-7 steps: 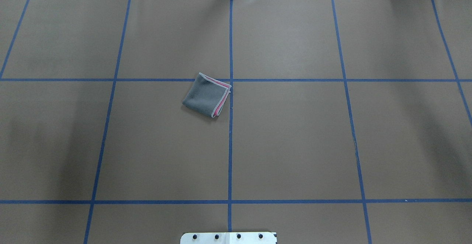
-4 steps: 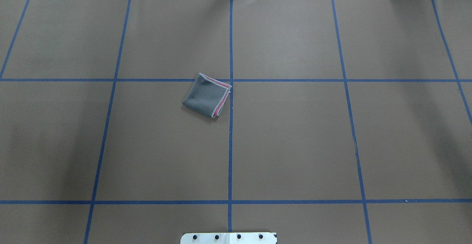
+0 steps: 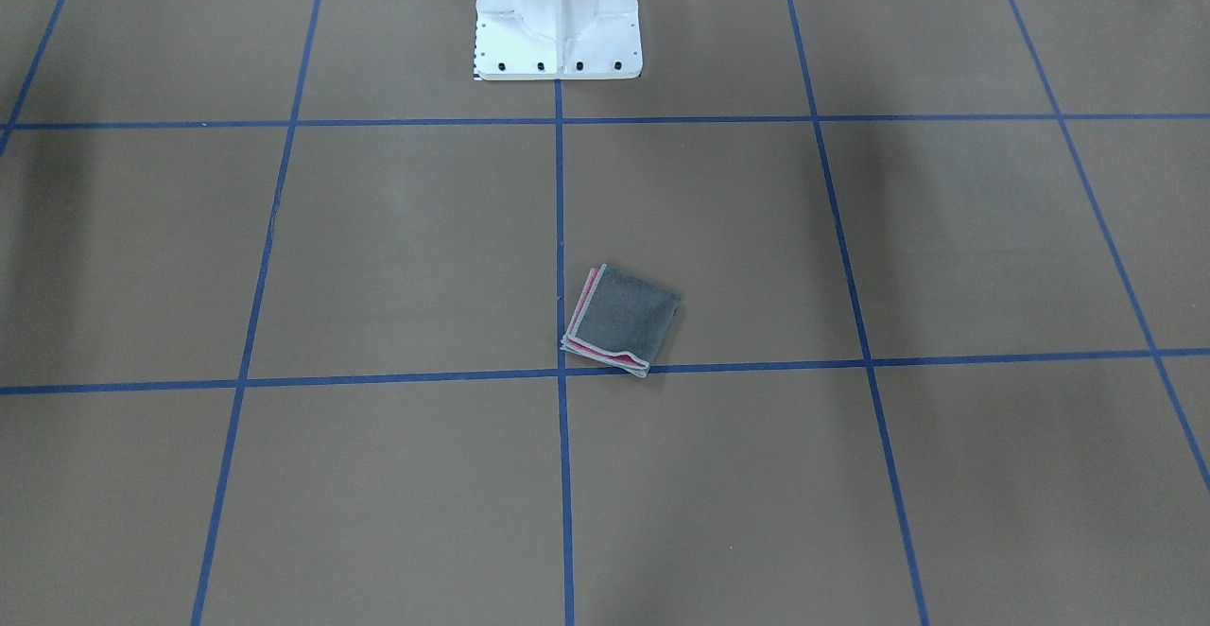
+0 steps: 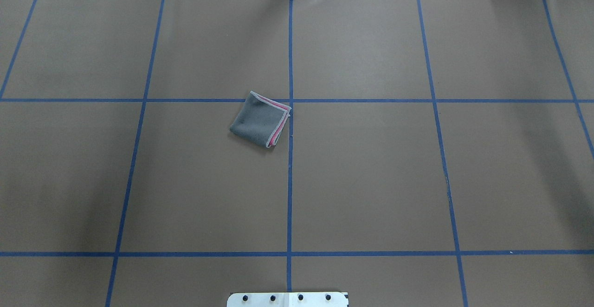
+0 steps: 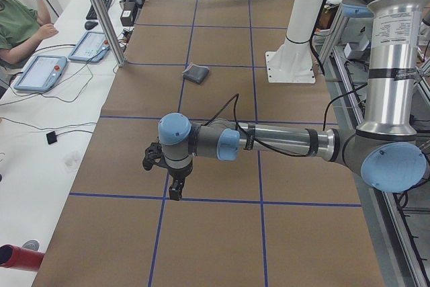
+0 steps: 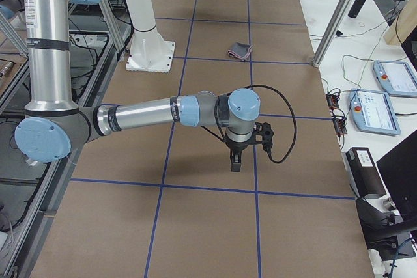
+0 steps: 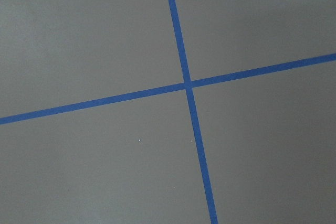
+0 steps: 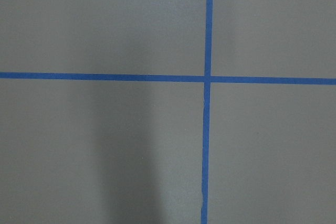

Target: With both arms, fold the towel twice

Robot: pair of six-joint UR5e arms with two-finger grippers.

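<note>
2 folds look done: the towel (image 4: 260, 119) lies on the table (image 4: 371, 182) as a small square packet. Grey face up, pink strips and pale border showing along the stacked open edges. Set askew to the grid.

Position: overhead view puts it just left of the centre tape (image 4: 290, 195), with 1 corner at the tape near a crossing. Front view agrees: its corner nearest that camera overlaps the cross line. Nothing touches it.

Left arm (image 5: 282, 142): forearm stretched level over the table, left gripper (image 5: 173, 183) pointing down, well apart from the towel. It shows only in the side view, so I cannot tell whether the fingers are spread or pressed together.

Right arm (image 6: 143, 114): same posture at the opposite end of the table, right gripper (image 6: 236, 159) pointing down, also far from the towel. Finger spacing cannot be told here either.

Wrist views: each shows only brown table cover and 1 tape crossing, no fingers in frame.

White pedestal (image 3: 558, 11) stands at the robot's edge of the table. A person (image 5: 20, 21) sits at a side bench beyond the table's far edge.
</note>
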